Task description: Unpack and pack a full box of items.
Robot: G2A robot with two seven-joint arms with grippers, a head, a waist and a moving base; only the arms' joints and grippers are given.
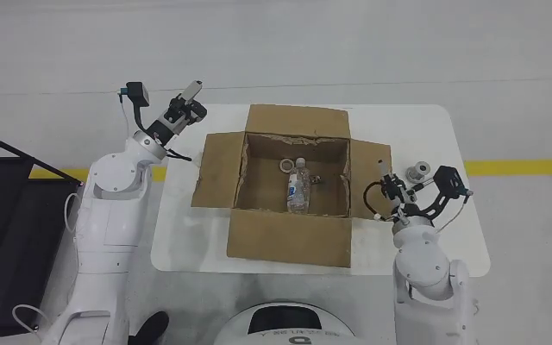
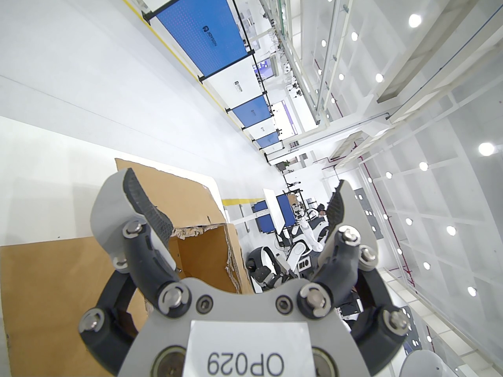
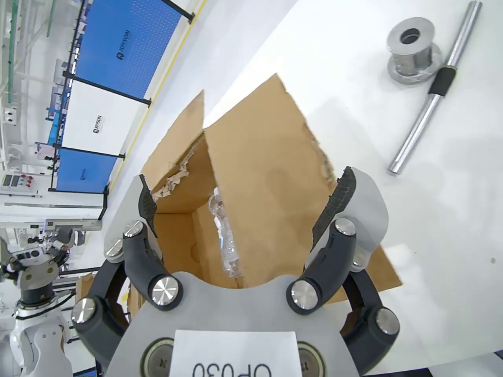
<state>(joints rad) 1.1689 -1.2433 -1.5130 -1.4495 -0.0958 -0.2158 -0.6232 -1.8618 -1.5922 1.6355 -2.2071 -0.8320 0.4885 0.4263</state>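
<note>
Right end effector (image 3: 245,178) (fingers (image 3: 337,194) spread) hovers over the edge of the box (image 3: 251,139).

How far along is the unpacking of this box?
Out already: a metal spool and rod lie on the table beside the open box. In hand: nothing, left gripper and right gripper are open and empty. Left: a bottle and small items inside.

Left tool (image 2: 235,194) spread wide, right tool (image 3: 245,182) likewise
</note>
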